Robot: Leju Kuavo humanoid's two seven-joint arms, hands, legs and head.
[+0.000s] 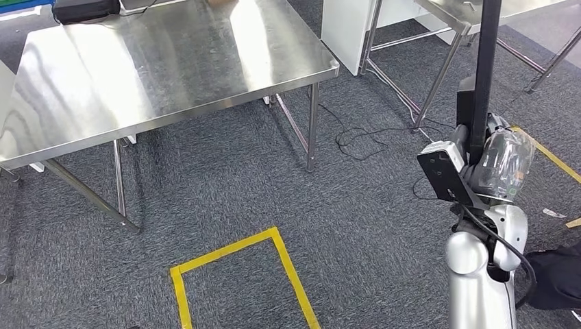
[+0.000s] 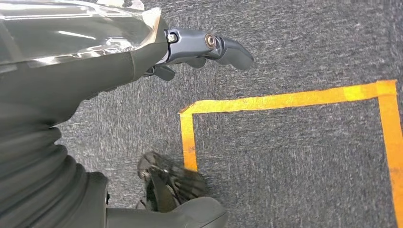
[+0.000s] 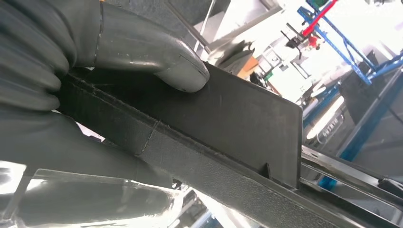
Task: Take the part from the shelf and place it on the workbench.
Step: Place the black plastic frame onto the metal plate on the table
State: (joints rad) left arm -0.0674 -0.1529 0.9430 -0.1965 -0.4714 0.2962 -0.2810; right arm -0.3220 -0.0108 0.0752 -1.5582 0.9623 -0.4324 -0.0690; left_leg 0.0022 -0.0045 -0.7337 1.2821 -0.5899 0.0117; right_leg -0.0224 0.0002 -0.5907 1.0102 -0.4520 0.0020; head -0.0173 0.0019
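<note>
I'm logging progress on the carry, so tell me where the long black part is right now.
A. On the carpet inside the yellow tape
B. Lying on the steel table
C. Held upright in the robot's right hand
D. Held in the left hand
C: the right hand grips the black part, which stands upright, clear of the steel table; the thumb presses its flat face.

desk [image 1: 157,62]: shiny silver steel | carpet [image 1: 226,199]: dark grey speckle | floor tape [image 1: 226,253]: yellow outline | part [image 3: 228,118]: matte black, in right hand [image 3: 95,42] of grey ribbed cover | left hand [image 2: 199,47]: dark grey fingers | cable [image 1: 370,133]: black | right arm [image 1: 479,274]: silver
</note>
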